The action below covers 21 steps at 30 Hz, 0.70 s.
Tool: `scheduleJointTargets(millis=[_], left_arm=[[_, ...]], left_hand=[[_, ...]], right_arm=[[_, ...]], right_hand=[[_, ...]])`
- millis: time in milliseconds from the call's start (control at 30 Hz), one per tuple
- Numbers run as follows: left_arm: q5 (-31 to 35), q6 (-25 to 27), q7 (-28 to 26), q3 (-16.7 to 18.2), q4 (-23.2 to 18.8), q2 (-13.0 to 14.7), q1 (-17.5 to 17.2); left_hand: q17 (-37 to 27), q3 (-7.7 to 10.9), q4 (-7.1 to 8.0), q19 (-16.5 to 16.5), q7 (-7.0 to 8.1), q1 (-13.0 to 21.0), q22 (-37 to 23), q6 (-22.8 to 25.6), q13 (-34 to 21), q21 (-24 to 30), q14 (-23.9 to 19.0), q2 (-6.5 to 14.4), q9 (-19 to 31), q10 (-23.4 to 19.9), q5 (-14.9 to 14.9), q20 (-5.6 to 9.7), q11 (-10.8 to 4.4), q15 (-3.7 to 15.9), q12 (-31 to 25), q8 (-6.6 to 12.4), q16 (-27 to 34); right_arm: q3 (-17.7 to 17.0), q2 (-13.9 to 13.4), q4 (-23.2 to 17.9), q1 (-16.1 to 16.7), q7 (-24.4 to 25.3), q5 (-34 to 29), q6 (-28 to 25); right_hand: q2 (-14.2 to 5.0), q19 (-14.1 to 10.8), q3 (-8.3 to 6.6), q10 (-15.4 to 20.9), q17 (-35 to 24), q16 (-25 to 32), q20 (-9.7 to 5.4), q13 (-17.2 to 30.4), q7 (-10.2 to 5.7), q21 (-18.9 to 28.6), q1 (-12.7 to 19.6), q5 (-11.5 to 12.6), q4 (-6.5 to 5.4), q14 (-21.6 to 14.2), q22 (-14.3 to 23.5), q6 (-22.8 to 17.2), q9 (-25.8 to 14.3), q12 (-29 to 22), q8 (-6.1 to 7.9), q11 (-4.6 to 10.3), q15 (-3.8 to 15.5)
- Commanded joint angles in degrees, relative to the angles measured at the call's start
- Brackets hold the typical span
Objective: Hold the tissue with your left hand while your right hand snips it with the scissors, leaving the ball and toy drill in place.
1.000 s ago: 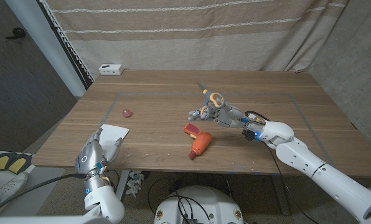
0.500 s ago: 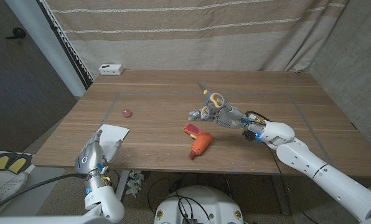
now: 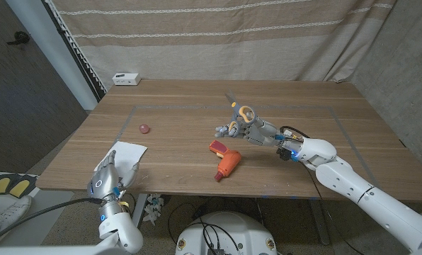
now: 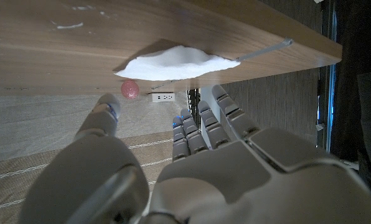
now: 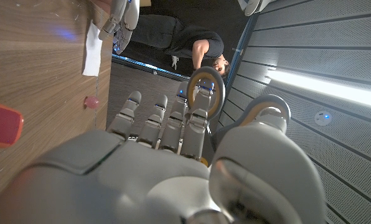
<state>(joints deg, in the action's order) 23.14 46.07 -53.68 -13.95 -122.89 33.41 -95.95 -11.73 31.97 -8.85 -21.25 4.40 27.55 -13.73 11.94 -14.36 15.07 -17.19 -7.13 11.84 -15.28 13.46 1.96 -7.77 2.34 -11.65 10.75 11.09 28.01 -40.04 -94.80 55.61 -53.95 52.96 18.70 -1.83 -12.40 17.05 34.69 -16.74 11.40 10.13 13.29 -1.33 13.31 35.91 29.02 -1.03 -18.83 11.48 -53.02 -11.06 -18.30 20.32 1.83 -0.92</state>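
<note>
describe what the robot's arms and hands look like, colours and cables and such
Both arms have smooth white rounded shells. The right arm has a small blue light and thin dark cables at the wrist. The right hand and left hand are grey metal with segmented, jointed fingers; the left wrist carries a blue ring mark and orange trim.

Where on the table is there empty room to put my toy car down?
The far right corner of the table is bare, and so is the wide stretch between the ball and the toy drill. It is crowded around the right hand holding the scissors, and by the tissue near the left hand.
</note>
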Motion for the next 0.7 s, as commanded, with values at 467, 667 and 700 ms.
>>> scheduleJointTargets(millis=[467, 667, 700], left_arm=[[-3.39, 2.07, 1.07, -2.37, 1.72, 2.25, 1.53], [-3.24, 3.45, 0.96, -3.67, 1.97, 2.73, 2.51], [-3.36, 3.36, 0.95, -3.75, 2.01, 2.81, 2.58]], left_hand=[[0.04, 0.70, -0.15, 0.46, 0.04, 0.60, -0.05, 2.43, 0.18, 0.10, 1.66, -0.54, 0.12, 1.88, 0.06, -1.28, 1.08, 3.93, 0.17, 1.41, -0.13], [0.29, 0.87, -0.32, -0.54, 0.49, 1.08, 0.30, 4.07, 0.39, 0.45, 0.71, -0.73, 0.07, 2.06, 0.21, -3.17, 1.17, -0.18, -0.16, 1.95, 0.32], [0.32, 0.89, -0.33, -0.64, 0.50, 1.13, 0.34, 4.31, 0.41, 0.48, 0.58, -0.75, 0.06, 2.05, 0.22, -3.36, 1.15, -0.61, -0.20, 2.02, 0.36]], right_arm=[[0.62, 0.88, 1.16, -1.03, -0.28, 0.04, -0.67], [0.59, 0.88, 0.98, -0.97, -0.12, 0.23, -0.94], [0.57, 0.83, 0.89, -0.91, 0.02, 0.10, -0.88]], right_hand=[[-0.66, -0.29, -0.13, -0.10, 0.09, -0.06, 0.22, -0.15, 0.00, -0.18, 0.14, 0.05, 0.50, -0.09, -0.03, -0.48, -0.31, 0.12, -0.40, 0.01, -0.20], [-0.71, -0.30, -0.16, -0.06, 0.17, -0.06, 0.25, -0.24, 0.09, -0.20, 0.19, 0.04, 0.54, -0.07, -0.03, -0.56, -0.31, 0.12, -0.47, -0.05, -0.18], [-0.73, -0.31, -0.16, -0.06, 0.18, -0.05, 0.24, -0.26, 0.09, -0.20, 0.20, 0.04, 0.54, -0.09, -0.03, -0.54, -0.31, 0.12, -0.50, -0.01, -0.19]])
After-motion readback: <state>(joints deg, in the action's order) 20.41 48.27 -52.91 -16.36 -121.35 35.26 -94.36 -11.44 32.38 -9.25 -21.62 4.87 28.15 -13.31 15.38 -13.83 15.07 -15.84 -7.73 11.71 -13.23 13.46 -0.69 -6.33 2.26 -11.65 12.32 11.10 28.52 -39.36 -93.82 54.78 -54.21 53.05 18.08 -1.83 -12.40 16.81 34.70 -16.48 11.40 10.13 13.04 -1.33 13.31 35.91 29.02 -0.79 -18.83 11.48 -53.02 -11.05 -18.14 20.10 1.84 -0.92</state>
